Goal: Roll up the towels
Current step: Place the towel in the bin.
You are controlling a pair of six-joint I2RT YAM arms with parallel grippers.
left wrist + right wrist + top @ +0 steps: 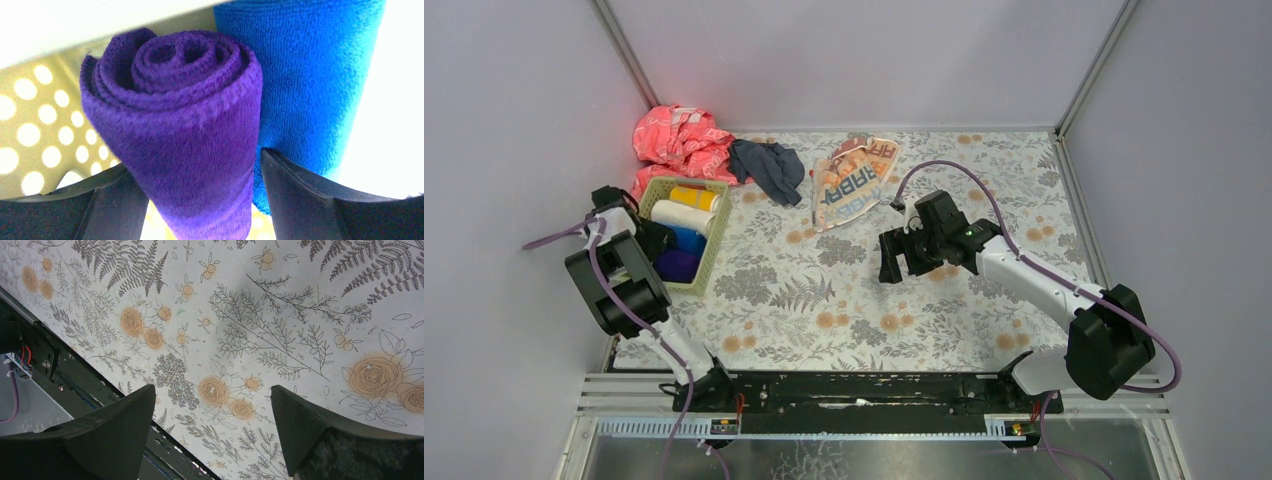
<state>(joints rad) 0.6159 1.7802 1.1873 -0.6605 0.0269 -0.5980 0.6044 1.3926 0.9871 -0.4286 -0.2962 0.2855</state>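
Straddling purple roll (190,140) with my left gripper (202,162); fingers (300,200) touch both sides, pinching or slack I cannot tell. Roll sits in perforated green basket (717,235), left side, pressed against blue roll (310,75). Risk: fuzzy terry clings to fingers on withdrawal, spiral loosens. My right gripper (902,255) gapes empty over floral cover (280,300). Far centre, cream towel (854,180) lies unrolled.

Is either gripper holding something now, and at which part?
The right gripper is open above the table cover and holds nothing. The left gripper stands at both sides of the purple roll in the basket; whether it presses the roll cannot be told.
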